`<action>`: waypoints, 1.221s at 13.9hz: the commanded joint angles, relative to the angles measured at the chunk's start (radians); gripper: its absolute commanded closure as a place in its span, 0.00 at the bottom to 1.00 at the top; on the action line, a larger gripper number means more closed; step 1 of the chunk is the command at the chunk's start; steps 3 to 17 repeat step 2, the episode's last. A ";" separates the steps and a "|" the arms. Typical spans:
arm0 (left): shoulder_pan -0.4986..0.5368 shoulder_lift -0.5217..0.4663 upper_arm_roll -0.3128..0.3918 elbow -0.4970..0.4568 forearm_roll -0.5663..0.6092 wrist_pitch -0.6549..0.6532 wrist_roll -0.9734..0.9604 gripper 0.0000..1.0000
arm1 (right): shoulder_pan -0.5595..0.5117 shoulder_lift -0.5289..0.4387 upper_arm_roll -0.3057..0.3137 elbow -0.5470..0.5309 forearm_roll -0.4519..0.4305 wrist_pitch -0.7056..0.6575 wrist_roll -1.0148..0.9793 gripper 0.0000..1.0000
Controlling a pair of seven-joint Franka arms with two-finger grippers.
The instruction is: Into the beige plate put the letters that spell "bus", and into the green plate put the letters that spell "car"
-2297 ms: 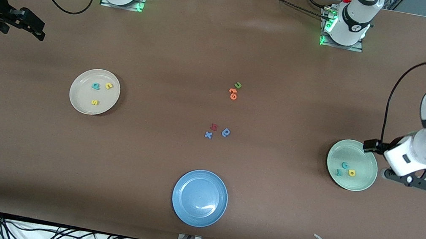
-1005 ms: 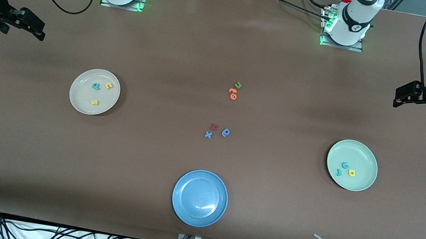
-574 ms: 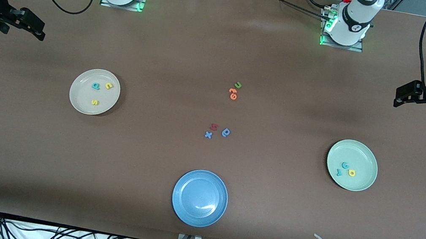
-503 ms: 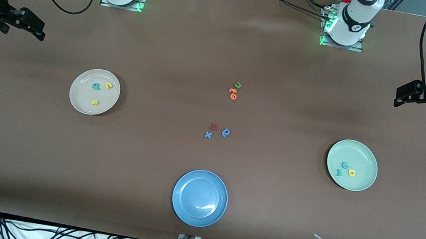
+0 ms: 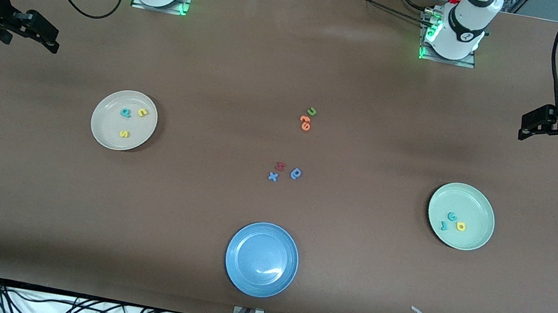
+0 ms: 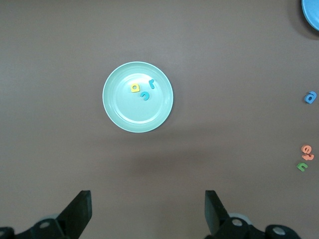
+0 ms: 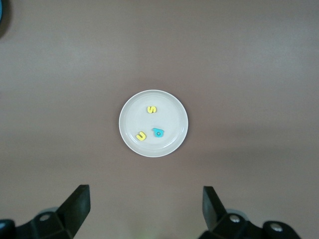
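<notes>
The beige plate [image 5: 104, 129] holds the teal "b" [image 5: 125, 112], yellow "u" [image 5: 142, 112] and yellow "s" [image 5: 124, 134]; the right wrist view shows this plate [image 7: 169, 114] too. In the green plate [image 5: 475, 207] lie the teal "c" [image 5: 452, 216], yellow "a" [image 5: 461, 226] and teal "r" [image 5: 444, 226], and the left wrist view looks down on that plate [image 6: 119, 107]. My left gripper [image 5: 525, 128] [image 6: 148, 209] hangs open and empty over bare table at the left arm's end. My right gripper [image 5: 53, 43] [image 7: 146, 204] waits open and empty over the right arm's end.
An empty blue plate [image 5: 261, 259] sits near the front edge. Loose letters lie mid-table: a green "u" [image 5: 311, 111], orange letters [image 5: 305, 122], a red letter [image 5: 280, 166], a blue "x" [image 5: 273, 177] and a darker blue round letter [image 5: 296, 173]. A paper scrap [image 5: 419, 312] lies nearer the front.
My left arm has pulled up and away from beside the green plate to the table's end, then nearly stopped. The right arm and all letters have stayed put.
</notes>
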 commanded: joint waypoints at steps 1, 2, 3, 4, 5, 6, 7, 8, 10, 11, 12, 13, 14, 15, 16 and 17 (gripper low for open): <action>-0.003 -0.006 0.005 0.011 -0.018 -0.013 0.008 0.00 | -0.001 -0.008 0.004 -0.004 -0.013 -0.001 0.002 0.00; -0.003 -0.007 0.005 0.011 -0.018 -0.013 0.008 0.00 | -0.001 -0.010 0.004 -0.003 -0.013 -0.001 0.002 0.00; -0.003 -0.007 0.005 0.011 -0.018 -0.013 0.008 0.00 | -0.001 -0.010 0.004 -0.003 -0.013 -0.001 0.002 0.00; -0.003 -0.007 0.005 0.011 -0.018 -0.013 0.008 0.00 | -0.001 -0.010 0.004 -0.003 -0.013 -0.001 0.002 0.00; -0.003 -0.007 0.005 0.011 -0.018 -0.013 0.008 0.00 | -0.001 -0.010 0.004 -0.003 -0.013 -0.001 0.002 0.00; -0.003 -0.007 0.005 0.011 -0.018 -0.013 0.008 0.00 | -0.001 -0.010 0.004 -0.003 -0.013 -0.001 0.002 0.00; -0.003 -0.007 0.005 0.011 -0.018 -0.013 0.008 0.00 | -0.001 -0.010 0.004 -0.003 -0.013 -0.001 0.002 0.00; -0.003 -0.007 0.005 0.011 -0.018 -0.013 0.008 0.00 | -0.001 -0.010 0.004 -0.003 -0.013 -0.001 0.002 0.00; -0.003 -0.007 0.005 0.011 -0.018 -0.013 0.008 0.00 | -0.001 -0.010 0.004 -0.003 -0.013 -0.001 0.002 0.00; -0.003 -0.007 0.005 0.011 -0.018 -0.013 0.008 0.00 | -0.001 -0.010 0.004 -0.003 -0.013 -0.001 0.002 0.00; -0.003 -0.007 0.005 0.011 -0.018 -0.013 0.008 0.00 | -0.001 -0.010 0.004 -0.003 -0.013 -0.001 0.002 0.00; -0.003 -0.007 0.005 0.011 -0.018 -0.013 0.008 0.00 | -0.001 -0.010 0.004 -0.003 -0.013 -0.001 0.002 0.00; -0.003 -0.007 0.005 0.011 -0.018 -0.013 0.008 0.00 | -0.001 -0.010 0.004 -0.003 -0.013 -0.001 0.002 0.00; -0.003 -0.007 0.005 0.011 -0.018 -0.013 0.008 0.00 | -0.001 -0.010 0.004 -0.003 -0.013 -0.001 0.002 0.00; -0.003 -0.007 0.005 0.011 -0.018 -0.013 0.008 0.00 | -0.001 -0.010 0.004 -0.003 -0.013 -0.001 0.002 0.00; -0.003 -0.007 0.005 0.011 -0.018 -0.013 0.008 0.00 | -0.001 -0.010 0.004 -0.003 -0.013 -0.001 0.002 0.00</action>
